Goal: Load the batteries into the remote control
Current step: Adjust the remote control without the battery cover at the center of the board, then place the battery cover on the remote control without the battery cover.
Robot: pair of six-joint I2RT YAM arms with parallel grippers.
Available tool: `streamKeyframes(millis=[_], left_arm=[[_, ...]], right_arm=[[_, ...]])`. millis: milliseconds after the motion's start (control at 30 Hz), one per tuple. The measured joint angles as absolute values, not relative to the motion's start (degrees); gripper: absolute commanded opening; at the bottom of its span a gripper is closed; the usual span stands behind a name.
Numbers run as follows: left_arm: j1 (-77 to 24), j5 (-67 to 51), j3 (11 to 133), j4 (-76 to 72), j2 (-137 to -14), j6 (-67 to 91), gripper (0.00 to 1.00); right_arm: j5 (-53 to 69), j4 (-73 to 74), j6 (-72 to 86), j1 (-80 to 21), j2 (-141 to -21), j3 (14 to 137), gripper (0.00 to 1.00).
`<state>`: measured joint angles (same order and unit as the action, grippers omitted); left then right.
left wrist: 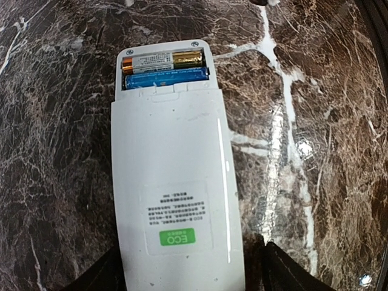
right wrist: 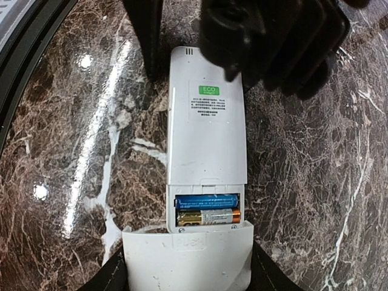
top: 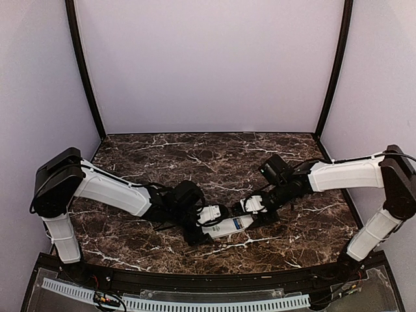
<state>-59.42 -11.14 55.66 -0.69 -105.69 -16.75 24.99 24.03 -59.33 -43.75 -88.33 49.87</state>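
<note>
The white remote control (left wrist: 173, 200) lies back-up on the marble table, its battery bay open at one end. A blue battery (left wrist: 167, 79) and a gold-and-silver battery (left wrist: 162, 59) lie side by side in the bay; both also show in the right wrist view, the blue one (right wrist: 206, 201) and the gold one (right wrist: 206, 216). My left gripper (left wrist: 191, 254) straddles the remote's label end, with a gap on one side. My right gripper (right wrist: 188, 267) is shut on the white cover plate (right wrist: 188, 257), held just off the bay end. In the top view both grippers, left (top: 207, 218) and right (top: 250, 207), meet at the remote (top: 229, 226).
The dark marble tabletop (top: 195, 156) stretches behind and beside the remote. Pale walls with black corner posts (top: 84, 71) close in the back and sides. A black curved rail (top: 195, 281) runs along the near edge.
</note>
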Motion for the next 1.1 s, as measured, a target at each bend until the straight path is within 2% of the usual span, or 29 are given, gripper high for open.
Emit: streamKeyframes(millis=[267, 633, 1100], left_arm=[[-59.55, -10.66, 53.43, 0.62, -103.15, -16.91, 0.85], [-59.64, -9.72, 50.87, 4.38, -95.55, -15.25, 0.86], [-59.64, -7.73, 50.87, 7.97, -94.96, -15.49, 0.86]], right_arm=[[24.38, 24.03, -57.04, -44.42, -93.25, 53.04, 0.39], [22.17, 24.18, -56.16, -44.84, -97.73, 55.55, 0.41], [20.67, 24.23, -55.18, -44.84, -98.41, 56.01, 0.45]])
